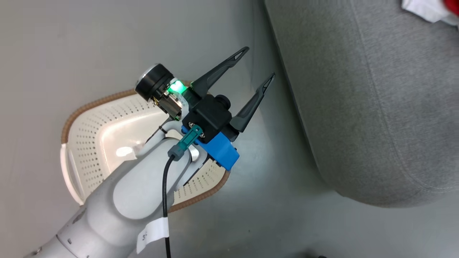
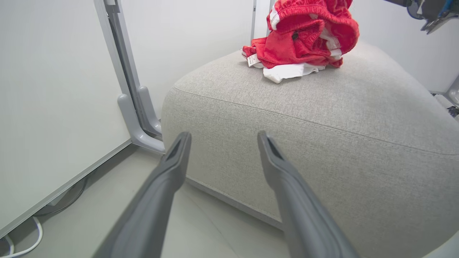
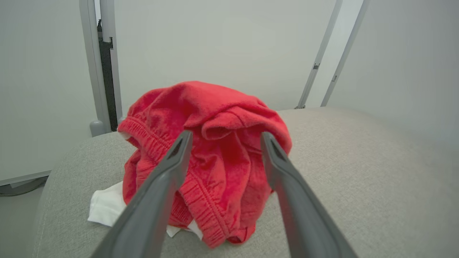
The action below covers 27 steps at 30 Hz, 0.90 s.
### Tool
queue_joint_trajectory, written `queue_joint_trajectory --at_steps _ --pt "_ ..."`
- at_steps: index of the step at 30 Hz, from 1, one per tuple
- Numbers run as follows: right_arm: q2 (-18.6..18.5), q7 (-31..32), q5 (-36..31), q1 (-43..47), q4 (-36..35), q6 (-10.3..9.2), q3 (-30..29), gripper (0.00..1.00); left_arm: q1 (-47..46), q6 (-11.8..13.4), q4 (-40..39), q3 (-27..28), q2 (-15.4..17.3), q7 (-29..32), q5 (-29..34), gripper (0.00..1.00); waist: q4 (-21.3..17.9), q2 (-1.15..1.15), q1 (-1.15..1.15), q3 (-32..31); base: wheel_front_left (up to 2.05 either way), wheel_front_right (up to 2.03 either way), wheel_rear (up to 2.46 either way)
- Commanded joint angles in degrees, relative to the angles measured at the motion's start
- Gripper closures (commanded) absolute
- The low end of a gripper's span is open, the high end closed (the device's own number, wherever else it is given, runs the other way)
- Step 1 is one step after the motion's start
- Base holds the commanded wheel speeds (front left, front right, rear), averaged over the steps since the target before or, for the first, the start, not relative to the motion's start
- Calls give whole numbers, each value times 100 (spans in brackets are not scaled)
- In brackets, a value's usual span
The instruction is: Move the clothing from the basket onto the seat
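The clothing [image 3: 222, 107] lies bunched in a bright red heap with white trim on the seat [image 3: 358, 161], a large grey cushion. My right gripper [image 3: 226, 133] hangs open just in front of the heap, its fingers to either side and holding nothing. In the left wrist view the clothing [image 2: 304, 39] sits at the far end of the seat [image 2: 322, 118]. My left gripper [image 1: 259, 61] is open and empty above the basket [image 1: 93, 143], pointing toward the seat [image 1: 376, 107]. No garment shows in the visible part of the cream basket. A scrap of the clothing [image 1: 426, 9] peeks in at the top right corner.
Grey floor [image 1: 269, 215] runs between the basket and the seat. White wall panels and a grey metal post [image 2: 132, 107] stand to the left of the seat. A cable [image 2: 25, 243] lies on the floor by the wall.
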Motion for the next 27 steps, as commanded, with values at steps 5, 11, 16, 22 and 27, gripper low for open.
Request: queue_joint_trajectory --at_steps 5,11,16,22,27 --pt "282 -22 -110 725 -759 1 44 0 405 188 182 269 -60 -174 -242 0 -12 0 0 -912 0 0 0" --pt "431 -22 -151 1225 -1300 1 560 0 872 397 74 713 -49 -210 -400 0 117 0 0 -1558 0 0 0" --pt "526 -22 -124 1533 -1497 1 971 0 1272 510 -191 1152 -32 -212 -394 0 291 0 0 -1900 0 0 0" --pt "684 -22 -79 1908 -1710 1 1482 0 1860 567 -450 1837 -60 -214 -304 0 547 0 0 -2293 0 0 0" --pt "752 -22 -17 2194 -1782 1 1773 0 2282 522 -519 2338 -147 -214 -162 0 805 0 0 -2561 0 0 0"
